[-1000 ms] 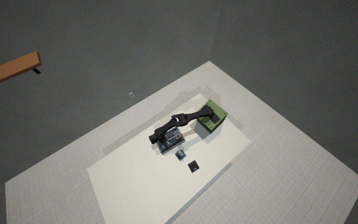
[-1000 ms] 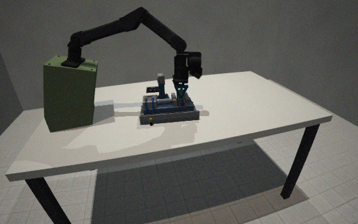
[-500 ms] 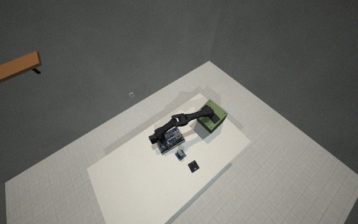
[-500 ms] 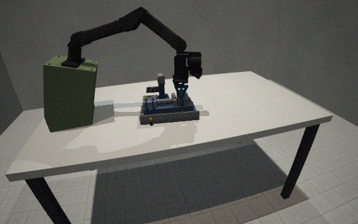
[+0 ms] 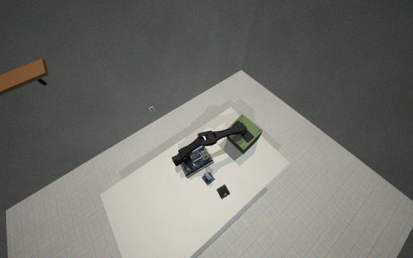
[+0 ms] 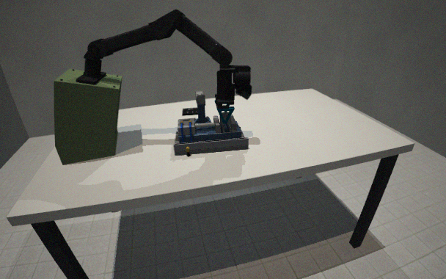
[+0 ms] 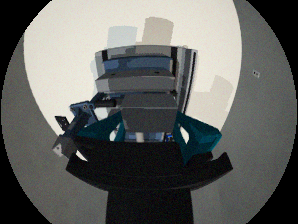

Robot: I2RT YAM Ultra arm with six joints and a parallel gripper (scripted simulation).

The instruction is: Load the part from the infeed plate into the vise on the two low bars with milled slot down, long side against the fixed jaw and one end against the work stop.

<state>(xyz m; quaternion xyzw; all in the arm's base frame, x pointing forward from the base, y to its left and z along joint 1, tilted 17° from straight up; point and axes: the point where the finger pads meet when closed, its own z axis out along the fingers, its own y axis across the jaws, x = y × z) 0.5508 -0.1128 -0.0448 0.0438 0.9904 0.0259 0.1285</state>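
Observation:
My gripper (image 6: 226, 121) (image 7: 149, 112) points down inside the vise (image 5: 198, 162) (image 6: 210, 136), shut on the grey part (image 7: 149, 114). The teal fingers stand at its left and right ends in the wrist view. The part's upper face looks plain; its slot and underside are hidden. The part lies close along the fixed jaw (image 7: 135, 84); a gap or contact cannot be told. The dark work stop (image 7: 105, 103) points at the part's left end, very close to it. The low bars under the part are hidden. The infeed plate (image 5: 223, 191) shows no block.
A blue stand with a grey head (image 5: 208, 177) (image 6: 200, 98), probably the V-block, stands beside the vise. The air cylinder (image 6: 186, 128) is on the vise's side toward the green pedestal (image 5: 246, 136) (image 6: 86, 121). The vise sits in a grey tray (image 6: 214, 146) with raised walls.

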